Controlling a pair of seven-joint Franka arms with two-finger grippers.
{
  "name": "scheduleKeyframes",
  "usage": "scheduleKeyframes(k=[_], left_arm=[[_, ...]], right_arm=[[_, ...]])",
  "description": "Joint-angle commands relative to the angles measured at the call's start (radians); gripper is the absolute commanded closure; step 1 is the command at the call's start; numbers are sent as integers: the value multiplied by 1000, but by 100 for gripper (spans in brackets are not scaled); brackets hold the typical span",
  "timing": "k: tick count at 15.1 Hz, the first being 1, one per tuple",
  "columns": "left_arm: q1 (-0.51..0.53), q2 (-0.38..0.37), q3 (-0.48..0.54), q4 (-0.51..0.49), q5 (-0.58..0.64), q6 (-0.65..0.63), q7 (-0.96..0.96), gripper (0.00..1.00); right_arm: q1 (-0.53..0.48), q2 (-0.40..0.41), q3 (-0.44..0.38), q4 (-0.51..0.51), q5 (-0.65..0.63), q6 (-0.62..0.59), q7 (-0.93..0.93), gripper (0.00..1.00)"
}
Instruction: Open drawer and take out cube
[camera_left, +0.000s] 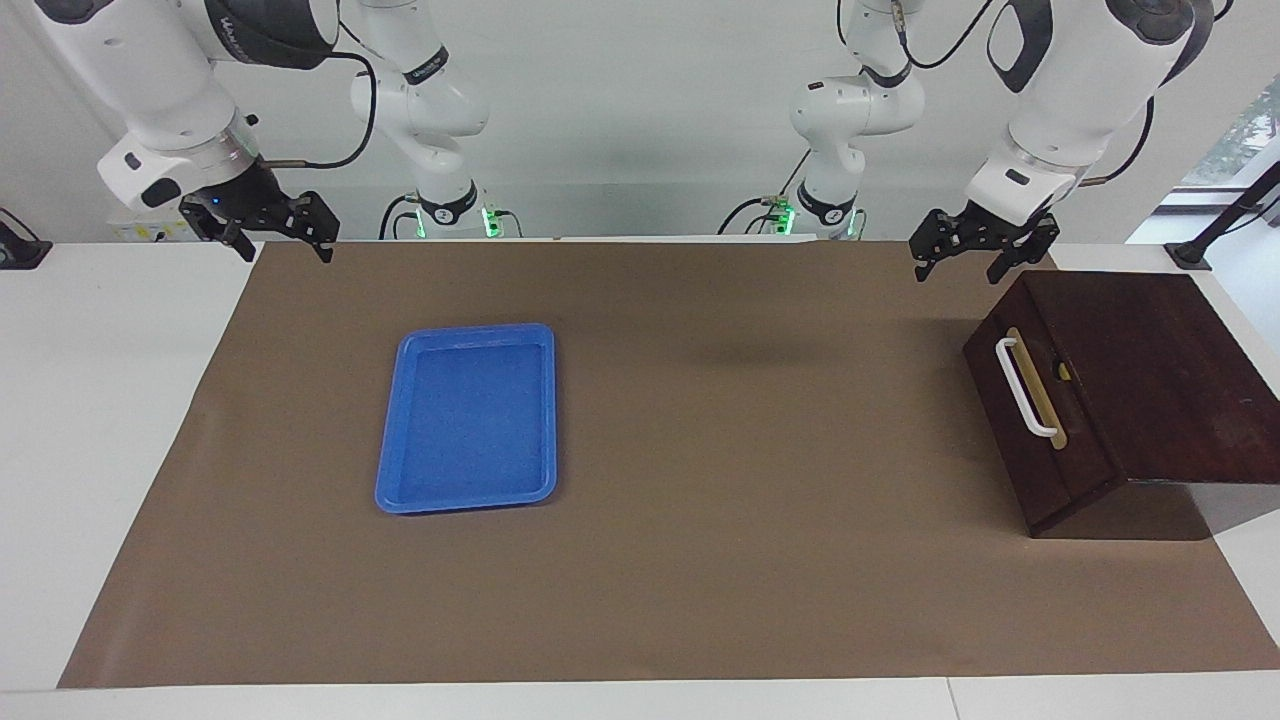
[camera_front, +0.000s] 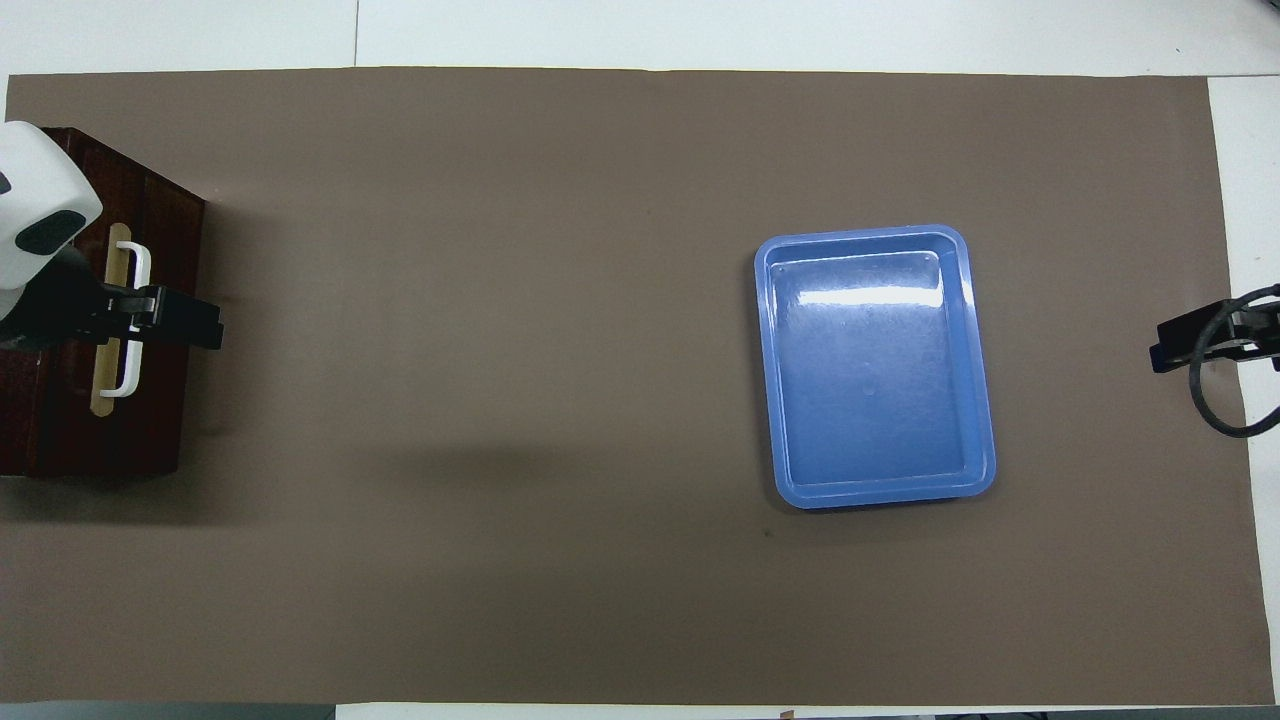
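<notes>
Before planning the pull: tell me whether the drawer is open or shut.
Shut. The drawer front sits flush with its dark case, no pale interior showing; the white handle is untouched.

Dark brown wooden drawer (camera_left: 1050, 420) at the left arm's end of the worktop, shut, white bar handle (camera_left: 1027, 388) on tan strip, small yellow spot above the handle
</notes>
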Motion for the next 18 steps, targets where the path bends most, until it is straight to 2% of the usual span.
scheduleKeyframes(k=[1,6,9,12,18], left_arm=[[-3,-22,5,-17,-3,-9,14,0],[1,-25,5,-22,-3,-14,8,0],[-5,-48,5,-75,35,9,8,0],[3,-51,5,-134,80,112,12,0],[15,-22,5,-310,271,339,15,0]], right_arm=[[-19,-2,13,10,-16,-21,0,0],[-19,-2,13,10,-16,-21,0,0],[-19,0,13,8,-16,-21,0,0],[-19,-2,13,10,-16,-21,0,0],[-19,-2,13,10,-16,-21,0,0]])
